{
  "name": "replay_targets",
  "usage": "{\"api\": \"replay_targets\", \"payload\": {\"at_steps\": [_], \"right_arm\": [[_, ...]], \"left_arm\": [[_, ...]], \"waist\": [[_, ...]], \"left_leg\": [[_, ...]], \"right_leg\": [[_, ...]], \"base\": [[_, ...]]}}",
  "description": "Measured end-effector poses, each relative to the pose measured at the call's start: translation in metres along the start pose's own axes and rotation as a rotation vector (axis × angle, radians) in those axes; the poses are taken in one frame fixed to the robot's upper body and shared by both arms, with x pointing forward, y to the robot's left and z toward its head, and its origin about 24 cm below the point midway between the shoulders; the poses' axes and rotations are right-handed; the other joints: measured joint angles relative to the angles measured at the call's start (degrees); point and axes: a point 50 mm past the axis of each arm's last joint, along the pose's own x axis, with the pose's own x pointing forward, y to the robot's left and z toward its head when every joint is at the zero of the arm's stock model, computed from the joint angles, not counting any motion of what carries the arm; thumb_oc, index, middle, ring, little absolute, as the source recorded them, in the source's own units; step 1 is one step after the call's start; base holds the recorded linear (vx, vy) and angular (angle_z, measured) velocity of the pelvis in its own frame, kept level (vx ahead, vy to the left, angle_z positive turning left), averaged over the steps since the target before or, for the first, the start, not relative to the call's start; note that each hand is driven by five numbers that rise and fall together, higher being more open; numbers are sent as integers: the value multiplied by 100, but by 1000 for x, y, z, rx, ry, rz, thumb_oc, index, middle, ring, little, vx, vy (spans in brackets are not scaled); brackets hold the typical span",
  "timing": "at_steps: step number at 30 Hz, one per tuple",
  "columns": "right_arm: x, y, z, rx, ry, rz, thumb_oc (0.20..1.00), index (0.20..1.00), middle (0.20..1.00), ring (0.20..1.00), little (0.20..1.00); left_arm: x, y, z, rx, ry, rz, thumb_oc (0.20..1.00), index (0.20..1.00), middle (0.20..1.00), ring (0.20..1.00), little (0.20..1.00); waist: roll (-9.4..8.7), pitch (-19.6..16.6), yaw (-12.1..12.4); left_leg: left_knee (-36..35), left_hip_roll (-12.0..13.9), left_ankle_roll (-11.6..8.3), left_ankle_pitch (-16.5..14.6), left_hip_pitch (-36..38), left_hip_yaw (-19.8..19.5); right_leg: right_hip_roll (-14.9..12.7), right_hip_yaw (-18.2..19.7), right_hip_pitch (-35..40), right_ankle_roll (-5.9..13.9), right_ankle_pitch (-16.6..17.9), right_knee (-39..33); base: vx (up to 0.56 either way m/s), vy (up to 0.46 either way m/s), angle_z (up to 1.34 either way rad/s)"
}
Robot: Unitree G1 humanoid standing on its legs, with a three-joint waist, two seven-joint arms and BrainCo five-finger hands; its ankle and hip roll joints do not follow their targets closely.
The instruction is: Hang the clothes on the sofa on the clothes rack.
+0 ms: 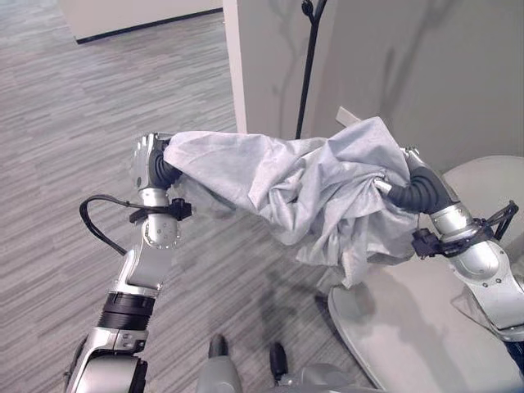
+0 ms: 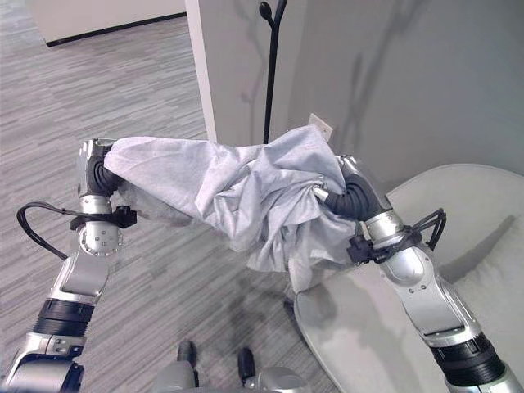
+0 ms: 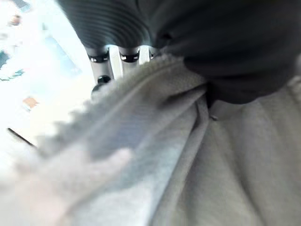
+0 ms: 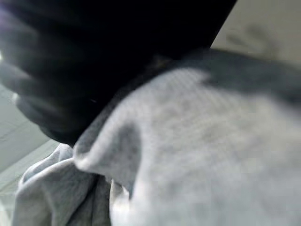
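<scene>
A light grey garment hangs bunched in the air, stretched between my two hands. My left hand holds its left end at chest height; in the left wrist view its fingers lie against the cloth's hem. My right hand is buried in the garment's right end, with one silver finger pressed into the folds. The black pole of the clothes rack stands just behind the garment, by the wall. The pale grey sofa lies below my right arm.
A white wall corner stands left of the rack pole, with a wall socket to the pole's right. Grey striped carpet stretches away on the left.
</scene>
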Motion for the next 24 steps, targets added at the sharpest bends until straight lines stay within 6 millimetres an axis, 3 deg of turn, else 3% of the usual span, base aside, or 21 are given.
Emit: {"api": "replay_targets", "payload": {"at_steps": [2,4,5,6,7,9,10,11,12,13,14,16,18,19,20,21,22,23,24], "right_arm": [[1,-2,1,-57,-10,-12,200,200,200,200,200],[-2,-3,-6,-134,16,-33,200,200,200,200,200],[-6,-4,-9,-157,33,-42,200,200,200,200,200],[-11,-7,-15,-196,61,-62,200,200,200,200,200],[-16,-10,-20,-237,83,-77,200,200,200,200,200],[-22,-8,-33,-288,144,-79,200,200,200,200,200],[-26,-9,-35,-320,164,-86,200,200,200,200,200],[-25,-11,-34,-330,161,-113,200,200,200,200,200],[-21,-14,-31,-334,143,-132,200,200,200,200,200],[-15,-19,-25,-356,113,-153,200,200,200,200,200],[-6,-26,-20,-379,75,-189,200,200,200,200,200],[10,-31,-15,-409,30,-205,200,200,200,200,200],[17,-39,-14,-420,17,-263,200,200,200,200,200],[20,-47,-10,-472,-16,-264,200,200,200,200,200],[22,-52,-10,-504,-30,-266,200,200,200,200,200],[28,-53,-8,-511,-43,-279,200,200,200,200,200],[36,-60,-5,-528,-64,-315,200,200,200,200,200],[43,-64,-4,-546,-78,-332,200,200,200,200,200],[49,-66,-5,-570,-86,-331,200,200,200,200,200]], "left_arm": [[-1,-1,-2,1,6,-4,200,200,200,200,200],[-6,0,-5,-10,25,8,200,200,200,200,200],[-10,-1,-6,-15,29,3,200,200,200,200,200],[-14,-8,-6,-12,23,-21,200,200,200,200,200],[-14,-11,-4,-6,11,-27,200,200,200,200,200],[-20,-18,-5,-14,19,-49,200,200,200,200,200],[-18,-17,1,1,-21,-52,200,200,200,200,200],[-14,-12,2,28,-47,-41,200,200,200,200,200],[-9,-6,4,54,-69,-24,200,200,200,200,200],[2,5,7,90,-97,6,200,200,200,200,200],[15,17,11,99,-113,80,200,200,200,200,200],[23,29,13,124,-125,144,200,200,200,200,200],[32,35,23,109,-161,198,200,200,200,200,200],[35,39,22,116,-165,238,200,200,200,200,200],[41,44,19,155,-165,244,200,200,200,200,200],[45,54,15,208,-169,254,200,200,200,200,200],[49,65,14,248,-180,283,200,200,200,200,200],[51,66,12,251,-171,300,200,200,200,200,200],[55,63,10,258,-157,298,200,200,200,200,200]], "waist": [[104,18,22],[201,-57,72],[299,-128,81],[496,-241,13],[497,-266,-72],[547,-295,-114],[603,-311,-195],[637,-354,-157],[644,-359,-152],[698,-315,-195],[884,-222,-120],[1045,-140,-13],[1061,-132,-54],[1135,-125,-88],[1209,-88,-189],[1085,-95,-349],[827,-114,-442],[909,-58,-510],[959,0,-543]], "left_leg": [[119,109,-5,206,-382,-68],[504,206,-1,213,-450,146],[636,181,7,214,-469,143],[696,150,33,231,-389,182],[730,-17,116,603,-307,408],[704,-250,168,816,-51,627],[618,-416,368,730,150,669],[530,-513,523,619,264,731],[578,-619,654,500,303,832],[604,-648,696,406,358,876],[492,-620,811,323,759,1090],[505,-565,861,275,1116,1328],[580,-566,853,271,1366,1252],[574,-596,1027,70,1515,1394],[437,-407,872,-80,1645,1234],[288,-493,825,-95,1721,1102],[83,-659,842,-114,1895,1095],[91,-647,998,-318,1925,950],[205,-574,1110,-432,1930,922]], "right_leg": [[-8,140,246,125,-246,9],[-85,278,317,-51,-522,152],[-151,279,402,0,-608,166],[-256,272,526,207,-827,229],[-469,261,576,361,-1020,374],[-694,144,531,354,-1203,970],[-865,66,314,288,-1251,1681],[-1002,116,96,233,-1328,1917],[-1216,135,47,314,-1026,1864],[-1324,147,-65,606,-808,2228],[-1603,-490,-415,253,-925,3075],[-1866,-564,-431,304,-846,2871],[-2027,-234,-442,414,-637,2625],[-1678,20,-739,1236,-814,2908],[-1329,-12,-760,1513,-1036,2985],[-1165,-101,-889,1401,-1078,2937],[-953,-262,-1117,1096,-1128,2605],[-675,-323,-1350,820,-1122,2429],[-446,-283,-1445,715,-1043,2066]], "base": [[413,531,-31],[216,308,-54],[507,622,-36],[404,460,-2],[636,764,3],[293,392,10],[339,489,3],[330,484,-16],[333,426,-30],[155,214,-56],[158,221,-74],[15,54,-95],[329,458,-49],[437,559,-8],[155,145,14],[350,174,32],[283,117,10],[338,145,-3],[162,38,21]]}}
